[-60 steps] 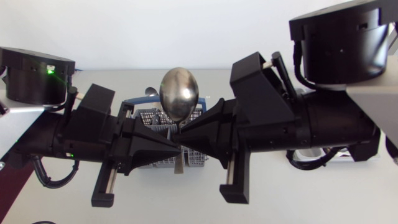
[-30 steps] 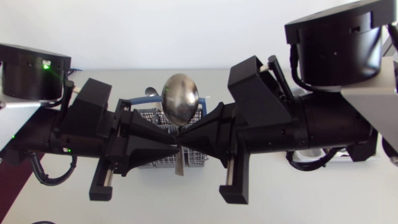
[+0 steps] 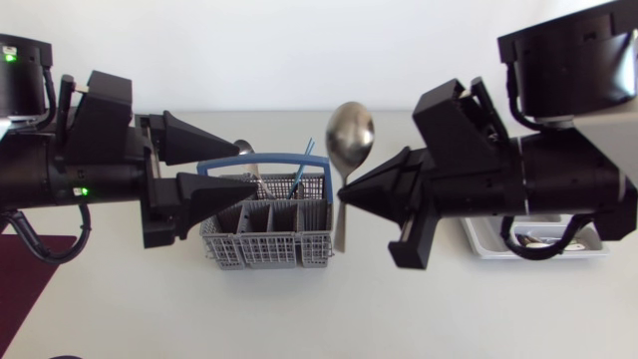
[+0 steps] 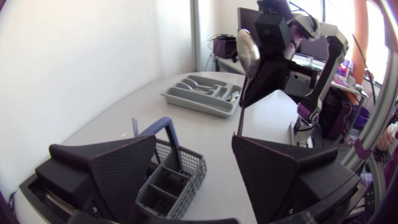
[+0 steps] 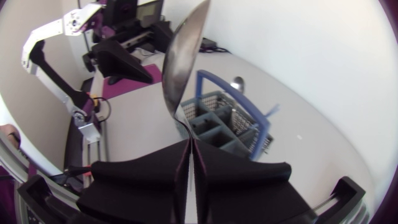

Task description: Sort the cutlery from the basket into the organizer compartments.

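A large metal spoon (image 3: 350, 133) stands bowl-up, its handle pinched in my right gripper (image 3: 344, 196), which is shut on it just right of the grey cutlery basket (image 3: 267, 239). In the right wrist view the spoon (image 5: 183, 56) rises from between the shut fingers of that gripper (image 5: 189, 146). My left gripper (image 3: 244, 168) hangs open over the basket's left side, with nothing between its fingers. The left wrist view shows the basket (image 4: 168, 180) below the open gripper (image 4: 194, 146) and the spoon (image 4: 249, 50) ahead of it. The grey organizer (image 4: 202, 93) lies beyond.
The basket has a blue handle (image 3: 261, 160) and still holds a smaller spoon (image 3: 242, 148) and a thin blue stick (image 3: 303, 162). My right arm hides most of the organizer (image 3: 488, 242) at the table's right. A dark purple mat (image 3: 30, 271) lies front left.
My left gripper let go of the spoon's handle, opened and drew back to the left. My right gripper closed on the spoon and carried it to the right.
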`<state>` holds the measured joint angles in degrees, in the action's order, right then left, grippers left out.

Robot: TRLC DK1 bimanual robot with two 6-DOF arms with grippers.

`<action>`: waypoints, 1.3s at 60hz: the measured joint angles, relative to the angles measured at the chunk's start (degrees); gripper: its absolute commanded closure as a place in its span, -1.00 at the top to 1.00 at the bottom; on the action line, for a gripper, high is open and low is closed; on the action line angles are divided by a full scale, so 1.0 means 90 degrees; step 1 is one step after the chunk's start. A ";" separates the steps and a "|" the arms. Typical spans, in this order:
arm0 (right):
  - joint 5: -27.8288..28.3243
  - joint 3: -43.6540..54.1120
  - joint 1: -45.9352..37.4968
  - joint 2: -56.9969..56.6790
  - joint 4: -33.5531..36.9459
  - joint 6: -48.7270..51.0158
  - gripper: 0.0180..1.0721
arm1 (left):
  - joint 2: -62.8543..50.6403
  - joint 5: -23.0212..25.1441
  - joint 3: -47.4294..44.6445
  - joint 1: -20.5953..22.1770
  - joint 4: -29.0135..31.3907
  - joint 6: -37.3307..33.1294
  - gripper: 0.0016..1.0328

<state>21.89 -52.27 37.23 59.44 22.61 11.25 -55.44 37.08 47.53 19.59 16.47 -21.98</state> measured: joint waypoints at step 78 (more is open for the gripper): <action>-0.4080 -0.4379 -0.5190 0.6596 0.0352 0.0102 -0.89 | 0.0019 -0.3009 0.0019 0.0838 0.0357 -0.0277 0.76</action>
<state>-14.83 -91.68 -9.47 118.80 25.78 12.16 -55.27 10.00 47.70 27.14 19.68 -24.47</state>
